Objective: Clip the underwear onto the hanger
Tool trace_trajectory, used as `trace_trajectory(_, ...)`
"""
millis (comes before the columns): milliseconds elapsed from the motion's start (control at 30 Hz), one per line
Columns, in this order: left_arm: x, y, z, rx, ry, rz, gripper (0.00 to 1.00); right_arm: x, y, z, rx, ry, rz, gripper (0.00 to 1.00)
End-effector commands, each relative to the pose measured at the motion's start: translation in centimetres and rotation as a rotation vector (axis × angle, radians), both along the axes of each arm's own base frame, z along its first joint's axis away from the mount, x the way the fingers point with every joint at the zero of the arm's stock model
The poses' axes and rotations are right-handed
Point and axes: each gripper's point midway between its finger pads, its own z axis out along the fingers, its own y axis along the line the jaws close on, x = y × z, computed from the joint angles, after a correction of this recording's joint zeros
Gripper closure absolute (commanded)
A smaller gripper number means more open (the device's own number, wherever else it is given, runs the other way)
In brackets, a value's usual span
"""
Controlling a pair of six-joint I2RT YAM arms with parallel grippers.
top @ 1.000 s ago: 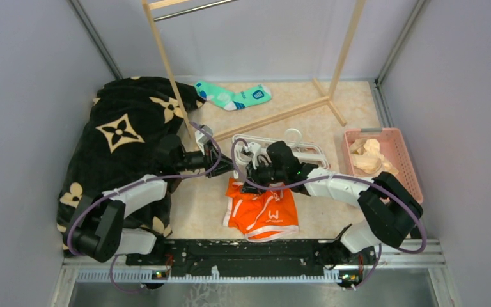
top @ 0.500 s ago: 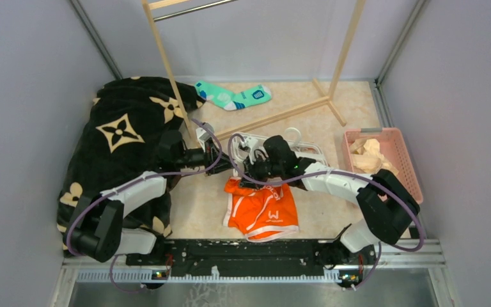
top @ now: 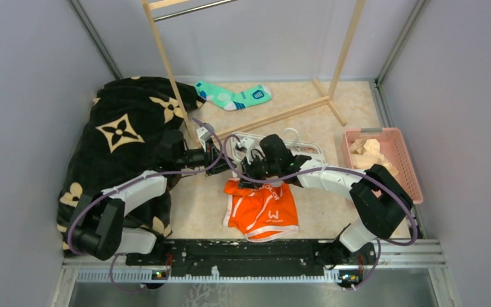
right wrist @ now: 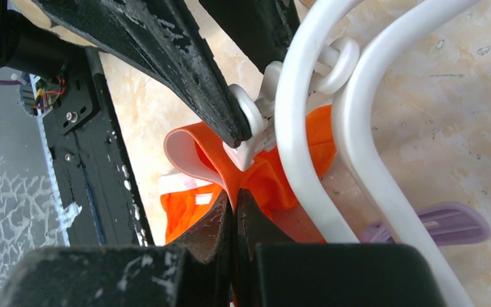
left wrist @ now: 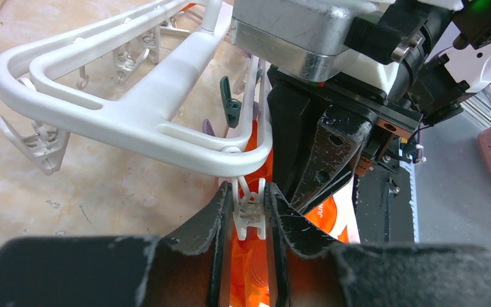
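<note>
The orange underwear (top: 262,210) lies on the floor in front of the white hanger (top: 307,151). My right gripper (right wrist: 235,203) is shut on a fold of the underwear's waistband (right wrist: 204,157) and holds it up against a white clip (right wrist: 256,131) under the hanger frame (right wrist: 307,160). My left gripper (left wrist: 249,214) is shut on that white clip (left wrist: 250,212), which hangs from the near corner of the hanger (left wrist: 140,121); orange cloth (left wrist: 256,268) shows just beneath it. In the top view both grippers meet at the hanger's left end, the left (top: 220,160) beside the right (top: 246,174).
A wooden rack (top: 166,64) stands behind, with a teal sock (top: 233,97) at its foot. A dark patterned blanket (top: 121,141) covers the left. A pink basket (top: 380,160) with beige cloth sits right. Purple (right wrist: 441,224) and teal (left wrist: 230,105) clips hang on the hanger.
My right gripper has moved slightly back with the waistband. The left arm has stayed nearly still. The hanger's left end has moved a little left.
</note>
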Motion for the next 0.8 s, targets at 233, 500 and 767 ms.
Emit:
trace_trajectory(233, -0.4, -0.9, 3.3, -0.053, -0.097, -0.077, 1.00, 2.4, -0.3, 0.2, -0.047, -0.027, -0.090, 1.00)
trace_trajectory(500, -0.4, -0.9, 3.1, -0.052, -0.091, -0.081, 1.00, 2.8, 0.3, 0.9, 0.003, -0.029, -0.196, 1.00)
trace_trajectory(767, -0.4, -0.9, 3.0, -0.047, -0.094, -0.085, 1.00, 3.5, 0.1, 0.9, -0.016, -0.035, -0.264, 1.00)
